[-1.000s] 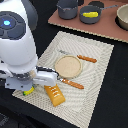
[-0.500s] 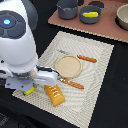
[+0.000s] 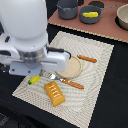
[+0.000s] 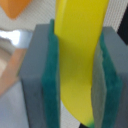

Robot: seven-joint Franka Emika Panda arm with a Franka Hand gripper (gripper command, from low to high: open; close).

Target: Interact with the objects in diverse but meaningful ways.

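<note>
My gripper (image 4: 77, 65) is shut on a yellow banana (image 4: 80, 55), which stands pinched between the two green pads (image 4: 50, 85). In the exterior view the banana's end (image 3: 34, 79) shows just under the white arm, over the near-left part of the striped mat (image 3: 95, 95); the fingers themselves are hidden by the arm. A golden-brown bread loaf (image 3: 55, 93) lies on the mat to the exterior view's right of the banana. A brown cutlery handle lies beside a tan round plate (image 3: 71, 67). A grey saucepan (image 3: 91, 15) at the back holds a yellow piece (image 3: 90, 14).
A fork with an orange handle (image 3: 66, 81) lies between the plate and the bread. A second dark pot (image 3: 66, 8) and a beige bowl (image 3: 122, 17) stand on the brown board (image 3: 107, 30) at the back. The arm's body hides the mat's left part.
</note>
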